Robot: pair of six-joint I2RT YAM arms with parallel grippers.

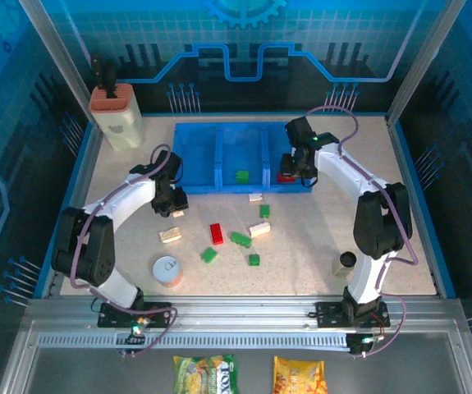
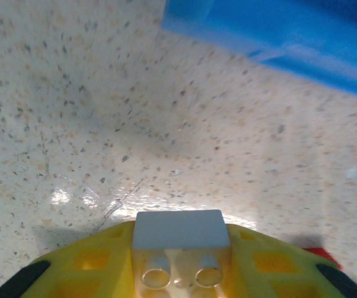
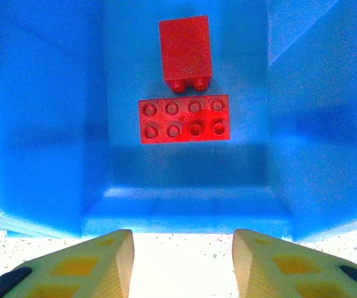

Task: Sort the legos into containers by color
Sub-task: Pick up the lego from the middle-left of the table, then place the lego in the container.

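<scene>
Legos [image 1: 240, 239] are being sorted into the blue tray [image 1: 194, 156].
A cream brick [image 2: 179, 230] is being gripped by the left hand [image 1: 174, 205] just in front of the tray's left compartment; the right hand [image 3: 181, 261] is being held open over the near wall of the tray's right compartment, where two red bricks [image 3: 184, 119] are lying. A green brick [image 1: 242, 176] is sitting in the tray's middle compartment, and the other legos are lying scattered on the tabletop [image 1: 318, 238] in front of the tray.

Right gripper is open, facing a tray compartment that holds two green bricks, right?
Not quite. The square brick and the long brick are red, not green, as the right wrist view shows. The right gripper is open, facing that compartment of the blue tray.
</scene>
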